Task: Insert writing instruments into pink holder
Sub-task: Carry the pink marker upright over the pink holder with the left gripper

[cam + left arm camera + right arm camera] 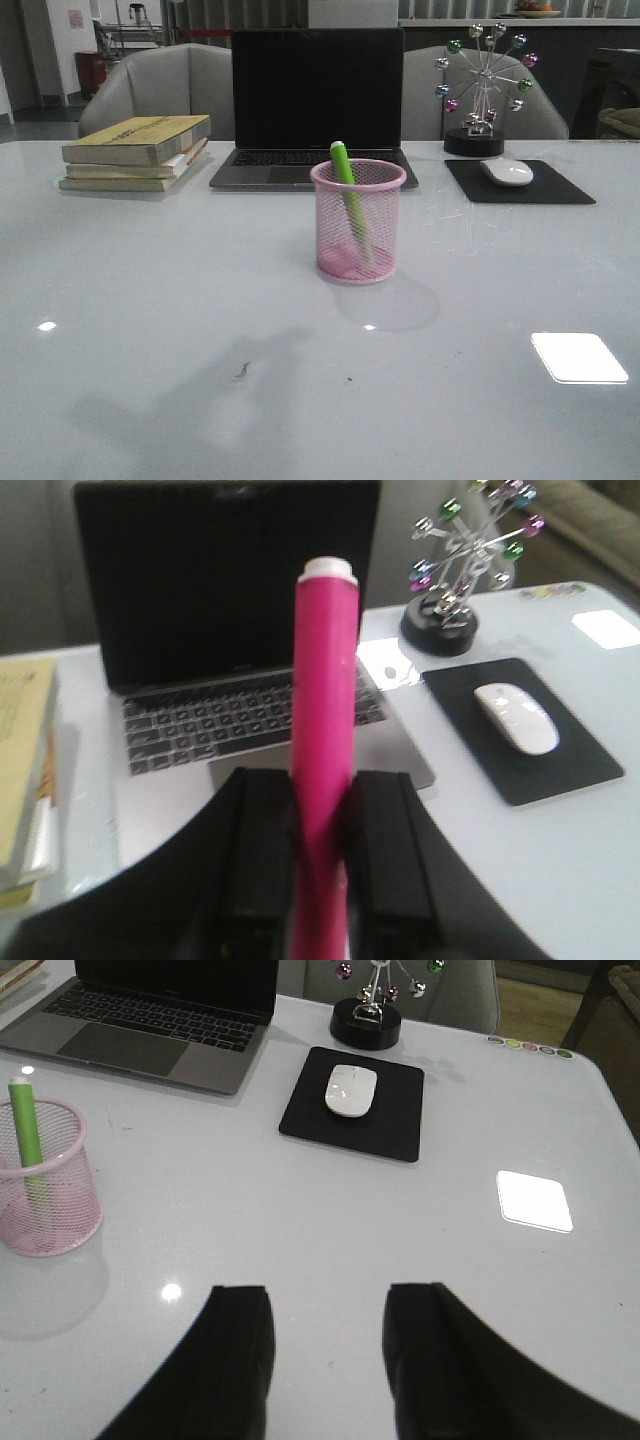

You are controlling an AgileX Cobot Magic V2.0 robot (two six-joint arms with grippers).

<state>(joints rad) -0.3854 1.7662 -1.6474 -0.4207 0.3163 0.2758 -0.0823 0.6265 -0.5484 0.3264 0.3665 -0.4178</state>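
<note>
The pink holder (pixel 358 222) stands upright in the middle of the table, in front of the laptop. A green marker (pixel 347 190) leans inside it, its top poking above the rim. The right wrist view shows the same pink holder (pixel 42 1178) and green marker (pixel 27 1125) off to one side. My left gripper (pixel 322 780) is shut on a pink marker (pixel 325 710), which points away from the fingers with its pale tip outermost. My right gripper (pixel 328 1300) is open over bare table with nothing between its fingers. Neither gripper appears in the front view.
A laptop (pixel 315 105) stands open behind the holder. Stacked books (pixel 135 152) lie at the back left. A white mouse (pixel 507 171) rests on a black pad (pixel 520 183) at the back right, next to a ferris-wheel ornament (pixel 483 92).
</note>
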